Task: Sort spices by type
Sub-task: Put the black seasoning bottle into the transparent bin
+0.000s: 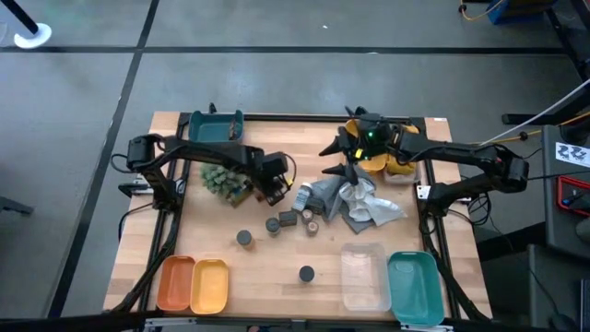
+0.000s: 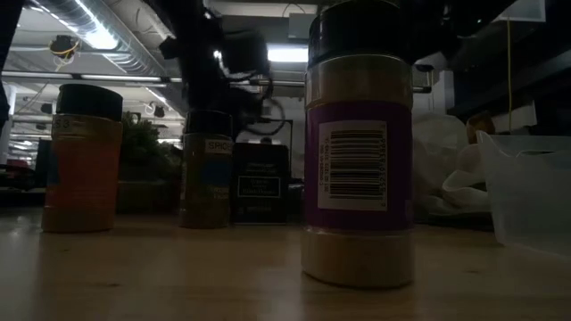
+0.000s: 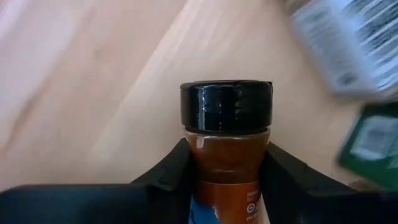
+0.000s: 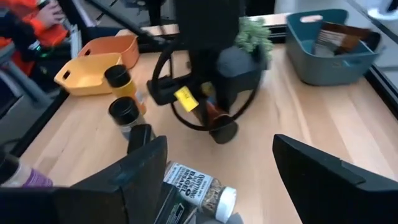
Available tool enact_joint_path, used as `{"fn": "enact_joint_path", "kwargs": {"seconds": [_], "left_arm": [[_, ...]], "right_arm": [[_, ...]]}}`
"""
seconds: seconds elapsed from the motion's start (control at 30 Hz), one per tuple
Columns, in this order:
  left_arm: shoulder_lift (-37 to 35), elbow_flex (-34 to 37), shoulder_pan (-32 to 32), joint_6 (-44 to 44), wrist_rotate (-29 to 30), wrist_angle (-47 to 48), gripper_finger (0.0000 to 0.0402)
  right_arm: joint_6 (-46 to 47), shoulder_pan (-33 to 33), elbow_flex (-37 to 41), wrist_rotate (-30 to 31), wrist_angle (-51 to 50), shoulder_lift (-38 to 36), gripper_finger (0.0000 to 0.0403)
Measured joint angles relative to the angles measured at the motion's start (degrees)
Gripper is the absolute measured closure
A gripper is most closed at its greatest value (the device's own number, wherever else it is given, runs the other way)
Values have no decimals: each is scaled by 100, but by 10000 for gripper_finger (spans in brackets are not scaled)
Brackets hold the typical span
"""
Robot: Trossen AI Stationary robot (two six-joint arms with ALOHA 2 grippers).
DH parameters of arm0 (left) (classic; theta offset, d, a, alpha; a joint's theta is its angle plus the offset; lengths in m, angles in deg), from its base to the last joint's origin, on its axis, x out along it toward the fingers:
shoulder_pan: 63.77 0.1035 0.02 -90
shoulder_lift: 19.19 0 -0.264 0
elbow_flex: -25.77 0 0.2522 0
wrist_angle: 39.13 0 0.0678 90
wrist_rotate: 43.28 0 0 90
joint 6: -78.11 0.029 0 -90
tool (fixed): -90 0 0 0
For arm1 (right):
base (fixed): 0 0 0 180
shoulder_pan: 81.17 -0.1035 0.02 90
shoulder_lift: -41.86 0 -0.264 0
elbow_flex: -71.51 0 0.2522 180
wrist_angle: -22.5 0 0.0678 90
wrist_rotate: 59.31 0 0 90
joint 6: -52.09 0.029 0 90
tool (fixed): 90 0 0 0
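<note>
My left gripper (image 1: 276,188) is shut on a spice jar (image 3: 227,134) with a black lid and brown-orange contents, right of the green plant ball (image 1: 221,180). The right wrist view shows this gripper (image 4: 214,112) and its jar from the far side. My right gripper (image 4: 219,158) stands open above the table's far middle (image 1: 336,159) with nothing between its fingers. Several other spices stand upright on their bases mid-table (image 1: 289,219), one (image 1: 244,238) left of them and one (image 1: 306,273) nearer the front. A white-lidded jar (image 4: 199,190) lies on its side. My left gripper pinches the jar's body just below the black lid (image 3: 227,149) between its two fingers (image 3: 171,171). The fingers come steeply from above and lie along the jar. The lid (image 4: 224,132) points down past the fingertips, low over the table; whether it touches the wood I cannot tell.
Grey and white cloths (image 1: 358,203) lie crumpled right of centre. A teal bin (image 1: 215,126) sits far left and a yellow bowl (image 1: 395,164) far right. Orange (image 1: 175,281), yellow (image 1: 210,284), clear (image 1: 362,275) and teal (image 1: 412,286) bins line the near edge.
</note>
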Motion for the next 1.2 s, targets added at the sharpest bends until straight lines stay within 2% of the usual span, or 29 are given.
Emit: {"fn": "enact_joint_path", "kwargs": {"seconds": [0.1,0.23,0.4,0.67,0.9,1.2], "left_arm": [[-2,-342,104,371,-70,-2,271],[-8,-820,168,885,-70,-45,272],[-9,-1150,125,1283,-90,-425,273],[-11,-1166,-80,1739,-240,-1327,273],[-9,-1166,-189,2053,-240,-1824,274],[-9,-1164,-202,2092,-240,-2322,274]], "right_arm": [[-176,-121,0,72,-4,0,111],[-236,-277,0,467,-7,0,111],[-239,-374,2,798,-7,1,111],[-606,-374,2,750,-11,2,111],[-1296,-374,4,68,-17,2,111],[-1435,-372,4,38,-22,2,111]]}}
